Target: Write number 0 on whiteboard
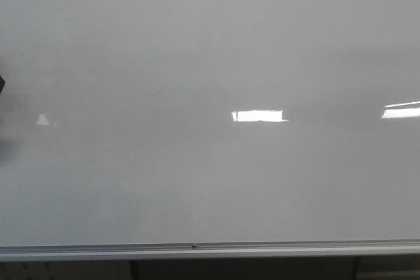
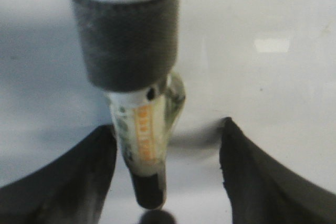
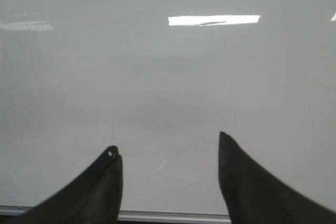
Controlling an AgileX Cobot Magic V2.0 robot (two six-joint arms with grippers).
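Observation:
The whiteboard (image 1: 210, 181) fills the front view, pale grey and glossy, and no number 0 shows on it. In the left wrist view a white marker (image 2: 144, 129) with an orange label and a dark grey sleeve (image 2: 126, 40) points at the whiteboard (image 2: 273, 103). Its black tip (image 2: 149, 190) sits just above its own reflection. My left gripper (image 2: 167, 129) is open, its jaws wide apart; the marker lies against one finger only. My right gripper (image 3: 168, 150) is open and empty over the whiteboard (image 3: 168, 87). Neither gripper shows in the front view.
A silver rail (image 1: 197, 248) runs along the board's lower edge, also seen as the rail (image 3: 173, 216) in the right wrist view. Bright light reflections (image 1: 259, 115) lie on the board. A dark sliver (image 1: 2, 83) pokes in at the left edge.

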